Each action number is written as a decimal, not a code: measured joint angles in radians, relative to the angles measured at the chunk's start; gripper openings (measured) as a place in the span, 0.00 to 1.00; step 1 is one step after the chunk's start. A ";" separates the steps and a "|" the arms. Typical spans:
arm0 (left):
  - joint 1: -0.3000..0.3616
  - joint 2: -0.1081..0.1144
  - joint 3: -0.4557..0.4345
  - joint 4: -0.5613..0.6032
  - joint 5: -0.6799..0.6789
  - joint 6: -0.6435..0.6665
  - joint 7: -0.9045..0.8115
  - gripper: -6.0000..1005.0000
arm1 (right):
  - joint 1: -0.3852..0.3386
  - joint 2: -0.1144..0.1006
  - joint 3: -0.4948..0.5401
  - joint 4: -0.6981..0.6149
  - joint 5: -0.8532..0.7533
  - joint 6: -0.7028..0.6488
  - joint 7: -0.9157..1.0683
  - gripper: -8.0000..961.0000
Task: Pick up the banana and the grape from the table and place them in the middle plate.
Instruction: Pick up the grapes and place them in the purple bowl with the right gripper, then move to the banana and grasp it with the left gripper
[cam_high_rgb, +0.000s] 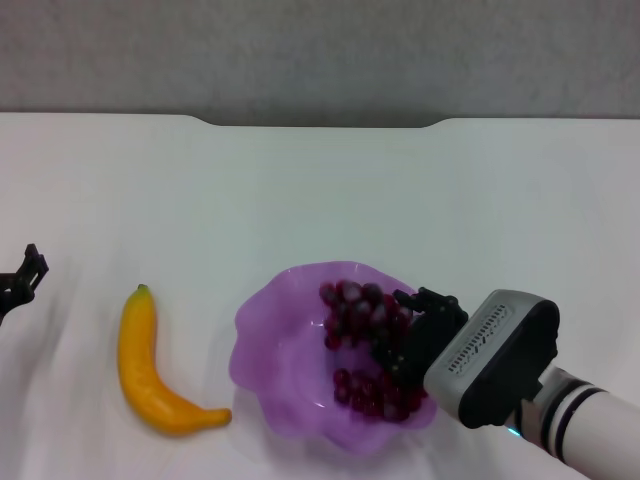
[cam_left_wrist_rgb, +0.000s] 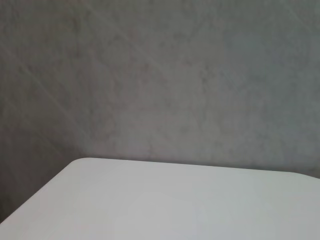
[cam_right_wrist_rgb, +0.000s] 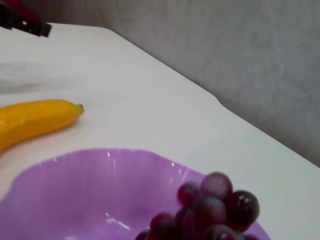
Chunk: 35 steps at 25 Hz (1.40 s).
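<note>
No readable text, labels, brands, numbers or signs on anything in any view.

The plate (cam_high_rgb: 280, 350) is set on the table (cam_high_rgb: 320, 200) near its front edge, at about five o'clock from the table's middle. The grapes (cam_high_rgb: 360, 345) are laid inside the plate, in its three o'clock half. The right gripper (cam_high_rgb: 415, 340) is placed at the plate's three o'clock rim, touching the grapes. The banana (cam_high_rgb: 150, 365) is found at nine o'clock from the plate, just beside it but apart. The left gripper (cam_high_rgb: 22, 278) is seen well apart, at nine o'clock from the banana, by the table's left edge.
</note>
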 joint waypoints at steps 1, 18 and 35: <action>0.000 0.000 -0.002 0.000 0.000 0.000 0.000 0.89 | 0.002 0.000 0.002 -0.011 0.000 -0.006 0.000 0.48; 0.001 -0.002 -0.002 -0.002 0.002 0.012 0.001 0.89 | 0.032 -0.002 -0.104 -0.048 -0.039 -0.379 -0.003 0.94; 0.063 0.002 0.021 -0.054 0.069 0.093 -0.115 0.89 | -0.024 -0.002 0.026 -0.329 -0.122 -0.812 0.356 0.93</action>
